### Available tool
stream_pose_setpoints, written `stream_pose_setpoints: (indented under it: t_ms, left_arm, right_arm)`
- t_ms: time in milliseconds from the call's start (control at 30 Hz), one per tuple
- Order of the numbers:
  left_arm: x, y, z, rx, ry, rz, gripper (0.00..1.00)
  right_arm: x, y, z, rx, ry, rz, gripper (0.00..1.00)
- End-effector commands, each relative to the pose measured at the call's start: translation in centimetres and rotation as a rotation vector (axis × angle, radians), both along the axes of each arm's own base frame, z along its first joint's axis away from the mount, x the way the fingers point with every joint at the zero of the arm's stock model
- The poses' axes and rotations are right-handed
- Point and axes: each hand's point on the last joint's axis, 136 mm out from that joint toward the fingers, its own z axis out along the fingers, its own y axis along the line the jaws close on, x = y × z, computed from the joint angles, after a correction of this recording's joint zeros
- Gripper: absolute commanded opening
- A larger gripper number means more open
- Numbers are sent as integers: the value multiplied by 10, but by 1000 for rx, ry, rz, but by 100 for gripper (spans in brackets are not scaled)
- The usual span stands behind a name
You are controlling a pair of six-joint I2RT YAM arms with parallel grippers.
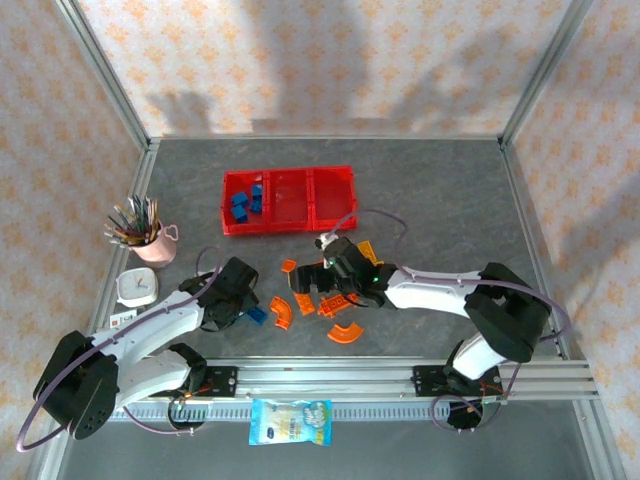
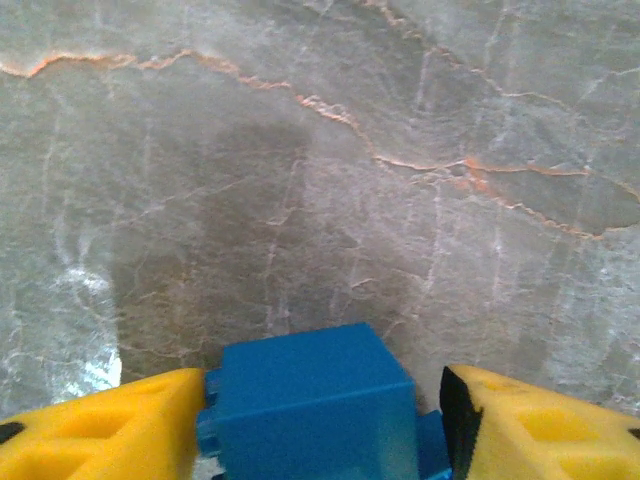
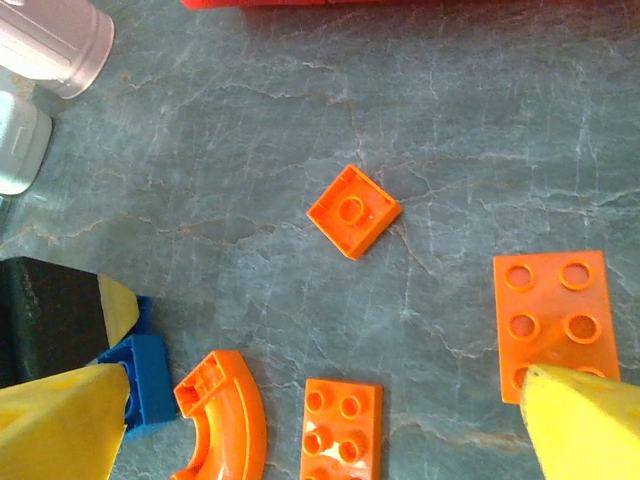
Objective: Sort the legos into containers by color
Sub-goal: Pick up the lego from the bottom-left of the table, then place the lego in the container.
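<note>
A pale packet [image 1: 290,420] is seen at 6 o'clock, on the nearest strip of the worktop [image 1: 430,180]. Just beyond the arm bases, at about 7 o'clock, the left fingers [image 2: 100,430] are found low at the worktop with a blue brick [image 2: 310,405] set between them. One finger is touching the brick and the other is just beside it, but whether the brick is actually clamped cannot be told.

At the centre a scatter of orange legos [image 1: 305,300] is spread. It includes a curved arc [image 1: 283,312] just beside the blue brick, a second arc [image 1: 346,332] toward 5 o'clock, some flat plates, and a small square piece [image 3: 352,210]. The right fingers [image 3: 575,425] are held wide apart above this scatter, with nothing gripped between them.

At 9 o'clock a pink cup [image 1: 158,248] of pens is stood, with a small white square object [image 1: 135,288] just nearer. At 12 o'clock the red tray [image 1: 290,229] is placed. Several blue bricks [image 1: 243,205] are gathered in its 9 o'clock compartment, while nothing can be made out in the other two.

The task is judged to be partly done. Blue is nearly sorted, since the brick at the left fingers and another just beside it are the last loose blue ones seen, and every orange piece is left to be carried to the tray.
</note>
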Motion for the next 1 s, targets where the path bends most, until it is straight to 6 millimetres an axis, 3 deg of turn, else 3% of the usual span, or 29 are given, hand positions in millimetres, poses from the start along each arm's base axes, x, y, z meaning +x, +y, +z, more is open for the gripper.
stream_pose_setpoints:
  t_ms: [0,267,600,800,967]
  left_arm:
    - [8,2,4,29,-51,-21,60]
    - [9,8,3,89,-38,-51,49]
    - [40,11,57,141,-161,-40,48]
    - [77,15,96,148,-249,-26,48]
    - [121,23,120,192,-281,-19,48]
  right_arm:
    - [8,6,10,7,-12,-29,100]
    - [11,5,15,23,-5,-64,100]
    - [16,5,48,64,-69,-70,100]
    - [32,0,58,31,-73,-79,100]
    - [56,-11,62,32,-64,-125,100]
